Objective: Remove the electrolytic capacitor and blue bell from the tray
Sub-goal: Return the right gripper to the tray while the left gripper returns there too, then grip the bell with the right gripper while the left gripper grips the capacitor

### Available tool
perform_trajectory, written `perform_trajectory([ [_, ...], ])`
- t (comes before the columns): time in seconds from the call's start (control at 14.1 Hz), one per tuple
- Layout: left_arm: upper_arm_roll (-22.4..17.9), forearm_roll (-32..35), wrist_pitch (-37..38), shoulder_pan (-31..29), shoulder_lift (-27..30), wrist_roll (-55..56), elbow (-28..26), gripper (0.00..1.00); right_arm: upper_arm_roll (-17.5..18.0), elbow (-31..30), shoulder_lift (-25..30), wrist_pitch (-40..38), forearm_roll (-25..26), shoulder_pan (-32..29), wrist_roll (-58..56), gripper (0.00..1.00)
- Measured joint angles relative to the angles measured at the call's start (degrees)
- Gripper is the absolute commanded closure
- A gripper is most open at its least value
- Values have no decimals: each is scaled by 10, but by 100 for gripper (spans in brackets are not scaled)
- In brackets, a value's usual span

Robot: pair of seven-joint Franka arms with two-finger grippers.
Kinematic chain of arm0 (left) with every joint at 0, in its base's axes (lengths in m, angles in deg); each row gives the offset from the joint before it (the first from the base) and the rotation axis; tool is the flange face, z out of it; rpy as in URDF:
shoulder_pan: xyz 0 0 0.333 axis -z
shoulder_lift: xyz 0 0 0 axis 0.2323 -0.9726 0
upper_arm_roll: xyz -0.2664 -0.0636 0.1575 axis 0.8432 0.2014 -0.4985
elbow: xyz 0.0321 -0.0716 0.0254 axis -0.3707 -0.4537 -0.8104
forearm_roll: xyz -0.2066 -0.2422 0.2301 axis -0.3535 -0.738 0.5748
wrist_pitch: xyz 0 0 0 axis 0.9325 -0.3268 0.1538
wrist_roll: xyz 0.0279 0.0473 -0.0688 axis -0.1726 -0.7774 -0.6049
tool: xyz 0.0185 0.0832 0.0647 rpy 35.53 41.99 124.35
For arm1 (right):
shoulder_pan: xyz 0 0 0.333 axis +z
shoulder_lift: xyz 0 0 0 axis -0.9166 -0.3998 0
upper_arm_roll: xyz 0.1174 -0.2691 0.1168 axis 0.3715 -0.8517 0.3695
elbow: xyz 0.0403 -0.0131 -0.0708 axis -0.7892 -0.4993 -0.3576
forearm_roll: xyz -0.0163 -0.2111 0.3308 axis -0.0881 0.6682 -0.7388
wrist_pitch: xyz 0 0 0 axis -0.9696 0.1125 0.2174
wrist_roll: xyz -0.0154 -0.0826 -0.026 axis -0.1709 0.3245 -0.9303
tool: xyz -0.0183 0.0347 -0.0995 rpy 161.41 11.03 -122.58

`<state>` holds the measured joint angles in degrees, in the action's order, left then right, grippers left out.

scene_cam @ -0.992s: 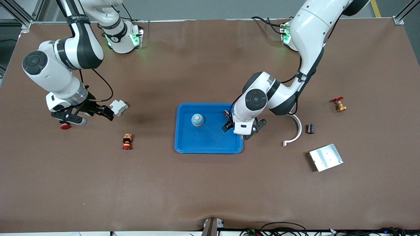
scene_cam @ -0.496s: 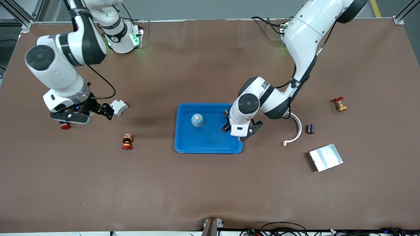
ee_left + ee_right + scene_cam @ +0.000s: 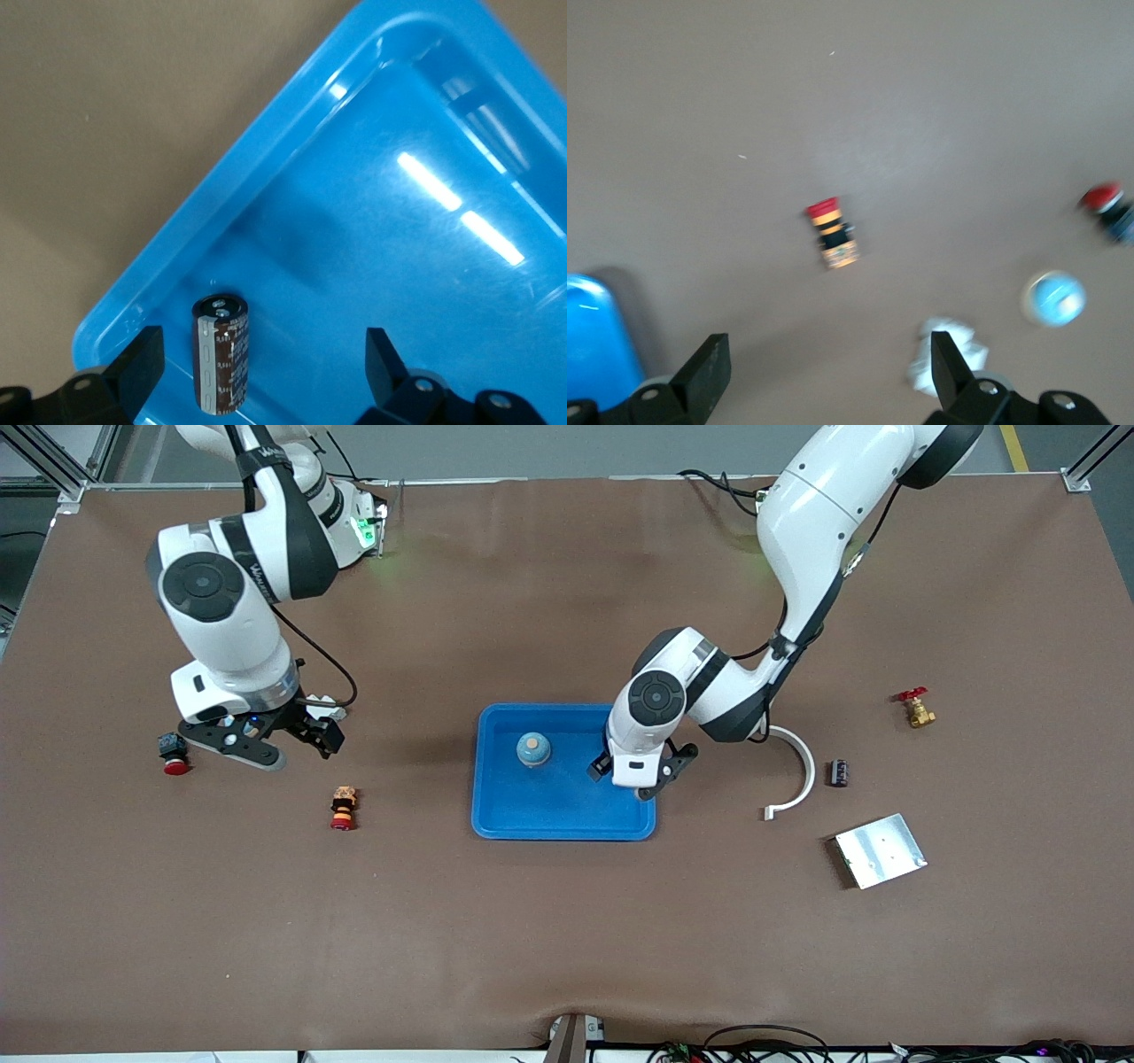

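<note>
Left end effector [image 3: 636,778], jaws released, hangs over the bright-blue plastic tray [image 3: 532,819] to straddle the dark cylindrical electrolytic capacitor [image 3: 221,353] lying inside; the round blue bell [image 3: 533,749] stands there too; right end effector [image 3: 266,740] moves, unclenched, over the table

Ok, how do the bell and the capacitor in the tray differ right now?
The blue bell is a squat dome standing upright; the electrolytic capacitor is a dark brown cylinder lying on its side near a corner, under the open left tool. Both rest in the tray.
</note>
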<state>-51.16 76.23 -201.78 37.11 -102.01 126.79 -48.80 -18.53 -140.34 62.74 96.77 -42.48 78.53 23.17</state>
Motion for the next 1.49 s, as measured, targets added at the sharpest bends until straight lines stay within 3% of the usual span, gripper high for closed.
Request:
perform_trajectory([
  [0.14,0,0,0,4,-8,3,0,0,-6,16,-1,-4,-98,-23,10,0],
  [0.21,0,0,0,6,-11,7,0,0,-8,18,-2,-4,-117,-34,10,0],
  [0.64,-1,0,0,9,-25,17,0,0,-2,20,-28,-5,-119,-7,38,0],
  [1.2,-1,0,0,21,-34,37,0,0,4,19,-71,65,-118,127,262,0],
  [1.49,-1,0,0,21,-34,38,1,62,4,19,-114,90,-115,166,304,0],
])
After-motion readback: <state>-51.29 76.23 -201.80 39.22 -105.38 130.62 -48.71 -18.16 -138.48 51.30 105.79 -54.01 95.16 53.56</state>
